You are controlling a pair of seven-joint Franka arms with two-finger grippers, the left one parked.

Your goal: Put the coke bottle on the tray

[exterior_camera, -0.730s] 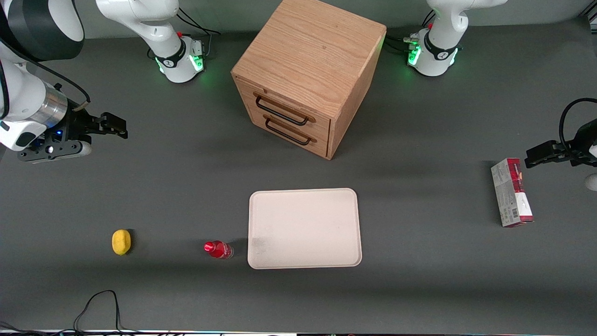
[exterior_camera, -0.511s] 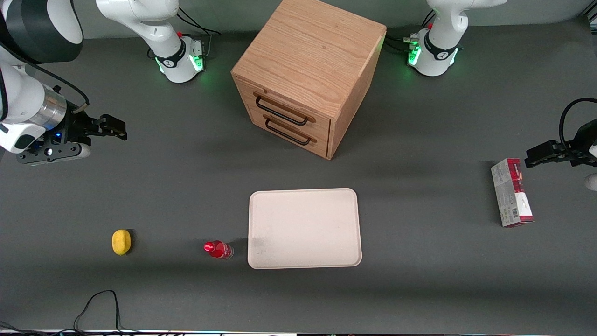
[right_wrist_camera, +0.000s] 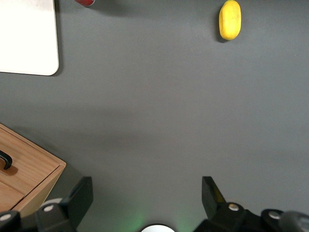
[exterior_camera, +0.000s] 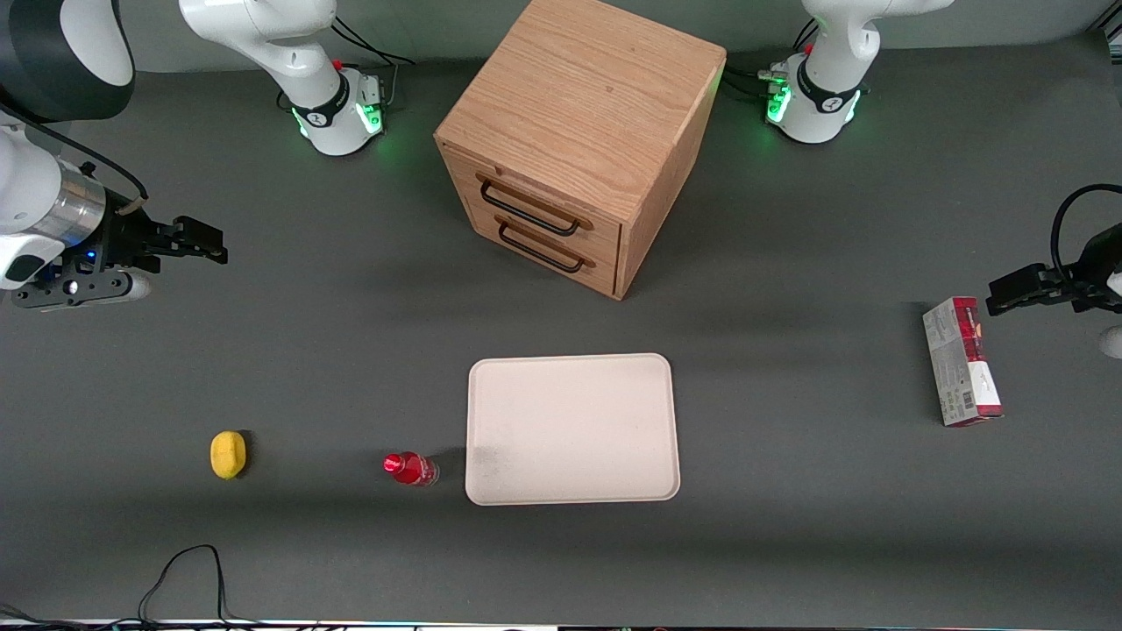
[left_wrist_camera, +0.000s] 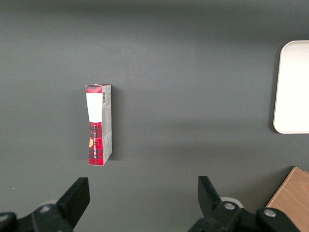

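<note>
Coke bottle [exterior_camera: 409, 468] stands, seemingly upright, just beside the tray [exterior_camera: 573, 428], well apart from the spread-fingered gripper [exterior_camera: 203, 243], so a clumsy approach could topple it.

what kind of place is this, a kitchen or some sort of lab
Likely a robot lab bench: arm bases bolted to a dark grey table, the open gripper hanging above it, and staged props, a coke bottle beside a tray.

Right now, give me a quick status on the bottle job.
Gripper open, empty, high at the working arm's end. Small red-capped coke bottle on the table beside the cream-white tray, not on it. Yellow lemon nearby, not blocking.
</note>
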